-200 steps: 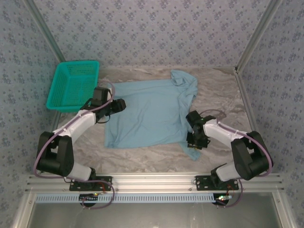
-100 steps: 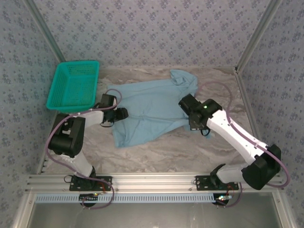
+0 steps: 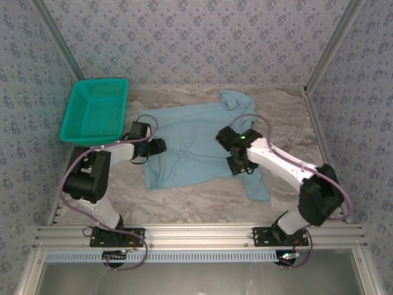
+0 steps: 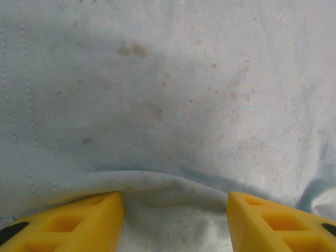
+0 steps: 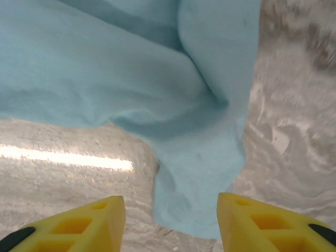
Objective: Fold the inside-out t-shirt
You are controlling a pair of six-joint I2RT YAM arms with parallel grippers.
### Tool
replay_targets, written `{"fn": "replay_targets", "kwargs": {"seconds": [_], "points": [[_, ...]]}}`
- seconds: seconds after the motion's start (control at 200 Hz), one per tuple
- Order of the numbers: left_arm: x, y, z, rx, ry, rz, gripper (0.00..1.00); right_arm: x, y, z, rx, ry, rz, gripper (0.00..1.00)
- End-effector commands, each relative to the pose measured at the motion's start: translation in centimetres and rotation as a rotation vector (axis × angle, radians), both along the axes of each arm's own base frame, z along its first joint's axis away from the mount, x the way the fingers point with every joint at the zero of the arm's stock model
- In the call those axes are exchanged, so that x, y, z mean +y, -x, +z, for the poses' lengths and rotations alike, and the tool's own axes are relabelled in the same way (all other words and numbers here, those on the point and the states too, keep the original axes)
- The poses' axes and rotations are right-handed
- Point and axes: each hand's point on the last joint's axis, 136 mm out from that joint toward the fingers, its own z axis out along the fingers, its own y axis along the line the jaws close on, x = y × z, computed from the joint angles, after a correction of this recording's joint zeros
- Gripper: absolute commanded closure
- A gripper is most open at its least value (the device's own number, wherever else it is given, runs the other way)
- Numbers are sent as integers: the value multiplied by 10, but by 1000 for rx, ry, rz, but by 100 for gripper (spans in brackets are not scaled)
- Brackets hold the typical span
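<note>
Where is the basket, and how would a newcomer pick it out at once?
Take the marbled table between the patterned walls and look to its far left corner. The basket sits there, just beyond the left arm. It is the one boxy, bright teal mesh thing; the shirt beside it is pale blue, soft and lying flat.

Top camera looks down from behind; wrist cameras stare closely at the t-shirt [image 3: 184, 144].
</note>
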Motion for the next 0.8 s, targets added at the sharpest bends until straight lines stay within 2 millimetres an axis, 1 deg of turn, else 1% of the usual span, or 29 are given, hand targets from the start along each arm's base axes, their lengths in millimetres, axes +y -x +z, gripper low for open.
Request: {"fn": "replay_targets", "kwargs": {"seconds": [0.0, 0.05, 0.09, 0.14, 0.2, 0.235, 0.31, 0.49, 0.53, 0.595, 0.635, 0.67, 0.685, 0.744, 0.794], "points": [[3, 19, -12, 79, -25, -5, 45, -24, 30, -14, 88, -184, -215, 47], [1, 18, -9, 74, -21, -9, 45, -38, 40, -25, 106, -234, -330, 47], [0, 17, -8, 70, -17, -10, 45, -45, 46, -33, 110, -268, -399, 47], [-2, 16, -5, 64, -12, -15, 45, -54, 48, -38, 88, -295, -460, 48], [-4, 16, -2, 56, -7, -18, 45, -70, 49, -43, 64, -279, -524, 49], [-5, 16, 0, 52, -5, -21, 45, -76, 49, -46, 57, -272, -554, 49], [-5, 16, 5, 42, -2, -23, 45, -74, 50, -55, 81, -299, -591, 50], [-4, 15, 17, 10, -1, -19, 45, -74, 65, -92, 175, -311, -662, 49], [-4, 15, 18, 7, 0, -20, 45, -73, 66, -97, 187, -316, -664, 48], [-4, 14, 19, 4, -1, -21, 45, -72, 61, -101, 178, -313, -651, 48], [-4, 13, 19, 4, -5, -23, 45, -69, 58, -101, 175, -316, -630, 50], [-4, 13, 18, 5, -7, -24, 45, -65, 53, -100, 164, -323, -605, 53], [-4, 13, 17, 7, -8, -24, 44, -63, 52, -99, 161, -327, -592, 55], [-2, 12, 13, 12, -18, -20, 44, -57, 38, -88, 116, -340, -530, 79], [0, 13, 8, 25, -24, -16, 44, -57, 26, -72, 56, -320, -474, 92]]}}
